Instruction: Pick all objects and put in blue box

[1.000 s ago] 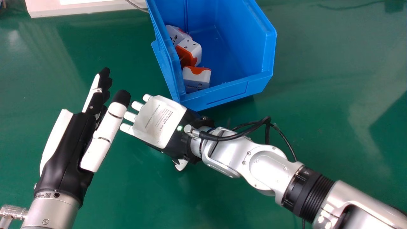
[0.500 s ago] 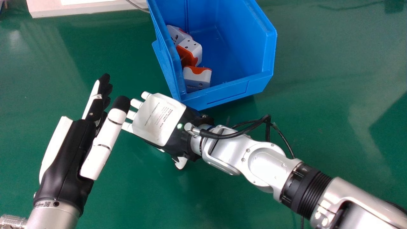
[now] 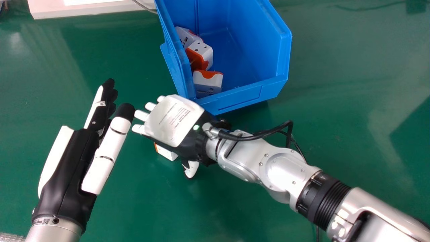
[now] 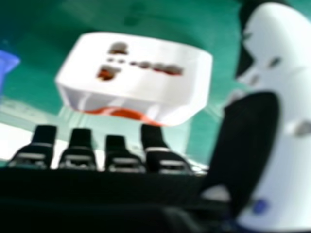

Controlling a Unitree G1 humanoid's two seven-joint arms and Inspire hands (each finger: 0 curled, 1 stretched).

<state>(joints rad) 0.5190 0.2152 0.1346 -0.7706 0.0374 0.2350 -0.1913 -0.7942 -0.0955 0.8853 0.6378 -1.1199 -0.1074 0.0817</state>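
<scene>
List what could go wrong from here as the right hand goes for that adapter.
The right hand is open over the white-and-orange plug adapter; an off-centre grasp could push it away.
In the head view its fingers lie close to the left hand, so the two might bump.
It also sits by the near corner of the blue box, which a lift could knock.
</scene>
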